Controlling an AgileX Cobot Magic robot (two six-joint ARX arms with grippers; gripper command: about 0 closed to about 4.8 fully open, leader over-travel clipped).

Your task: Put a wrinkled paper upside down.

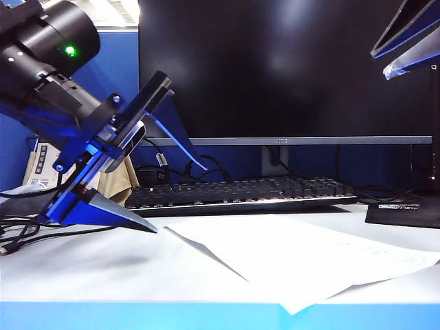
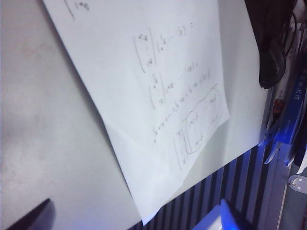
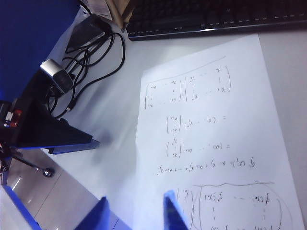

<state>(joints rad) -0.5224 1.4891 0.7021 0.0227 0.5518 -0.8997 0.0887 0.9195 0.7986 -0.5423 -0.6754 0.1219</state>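
Note:
The wrinkled paper lies flat on the white table in front of the keyboard, handwritten formulas facing up; one corner juts over the table's front edge. My left gripper hangs open just left of the sheet, its lower fingertip close to the table and apart from the paper's left corner. In the left wrist view the paper fills the middle, and the left gripper holds nothing. My right gripper is open and empty, raised above the sheet's near edge; in the exterior view it shows at the upper right.
A black keyboard and a dark monitor stand behind the paper. Cables and a calendar card lie at the left behind my left arm. A black mat lies at the right. The table's front edge runs close below the sheet.

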